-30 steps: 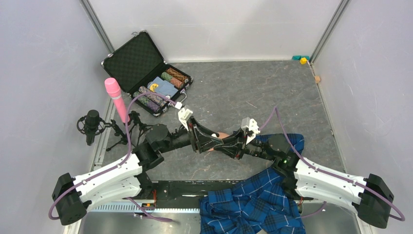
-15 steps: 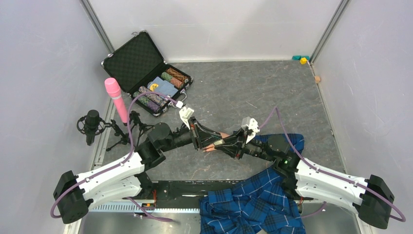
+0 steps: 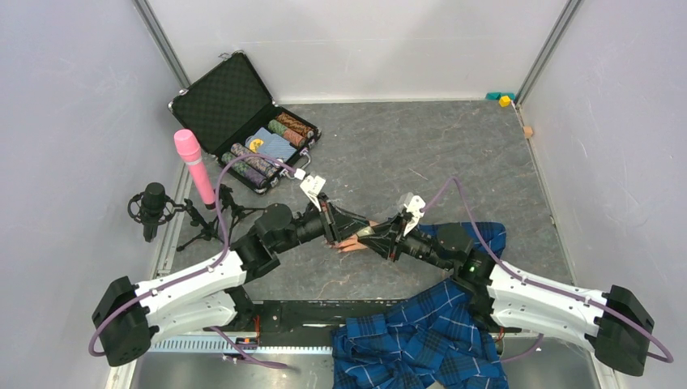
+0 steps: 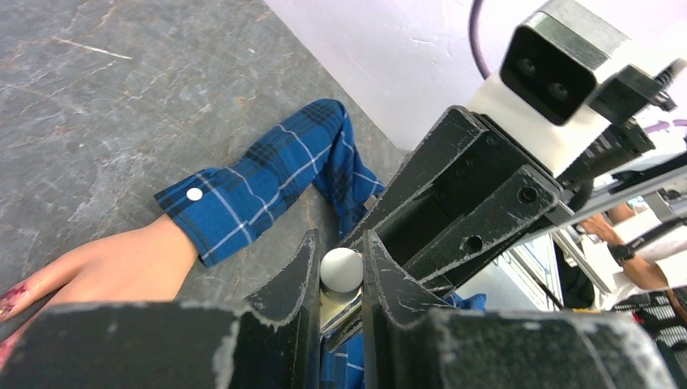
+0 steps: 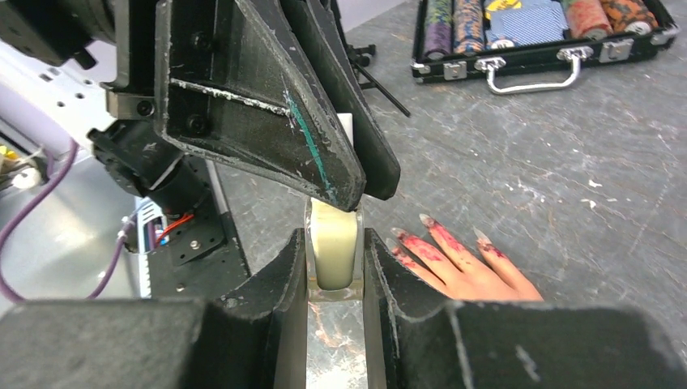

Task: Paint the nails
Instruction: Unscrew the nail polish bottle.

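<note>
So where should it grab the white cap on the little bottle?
Pinch the white cap across its round sides, coming from the side opposite the right gripper. That gripper clamps the bottle, so the cap is the free end. The left gripper is closed there.

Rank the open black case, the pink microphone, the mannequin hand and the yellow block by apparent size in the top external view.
1. Open black case
2. Pink microphone
3. Mannequin hand, mostly covered, so its rank is unsure
4. Yellow block
</note>
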You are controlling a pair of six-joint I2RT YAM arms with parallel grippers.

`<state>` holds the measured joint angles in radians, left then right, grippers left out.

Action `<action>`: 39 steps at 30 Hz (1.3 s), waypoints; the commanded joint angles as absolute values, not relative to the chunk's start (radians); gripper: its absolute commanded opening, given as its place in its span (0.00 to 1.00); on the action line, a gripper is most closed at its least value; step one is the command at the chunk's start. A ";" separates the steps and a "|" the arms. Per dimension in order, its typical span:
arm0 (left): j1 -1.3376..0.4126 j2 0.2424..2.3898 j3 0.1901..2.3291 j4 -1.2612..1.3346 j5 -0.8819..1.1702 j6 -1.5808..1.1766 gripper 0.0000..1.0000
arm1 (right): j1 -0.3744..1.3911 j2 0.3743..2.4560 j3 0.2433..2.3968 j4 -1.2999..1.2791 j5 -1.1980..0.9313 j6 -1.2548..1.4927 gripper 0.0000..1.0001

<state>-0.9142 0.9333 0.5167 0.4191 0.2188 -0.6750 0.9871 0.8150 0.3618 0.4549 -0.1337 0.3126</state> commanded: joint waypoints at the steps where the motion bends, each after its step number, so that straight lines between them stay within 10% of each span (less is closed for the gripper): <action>1: -0.917 0.947 0.493 0.437 0.159 -0.733 0.02 | 0.971 0.854 0.354 0.459 0.093 0.276 0.00; 39: -0.917 1.079 0.499 0.256 -0.137 -1.104 0.02 | 1.258 1.314 0.590 0.479 0.807 0.118 0.00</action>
<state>-0.9043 1.0950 0.4831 0.2642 -0.1642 -1.0595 1.2774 1.3254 0.5507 0.4088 0.6632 0.1104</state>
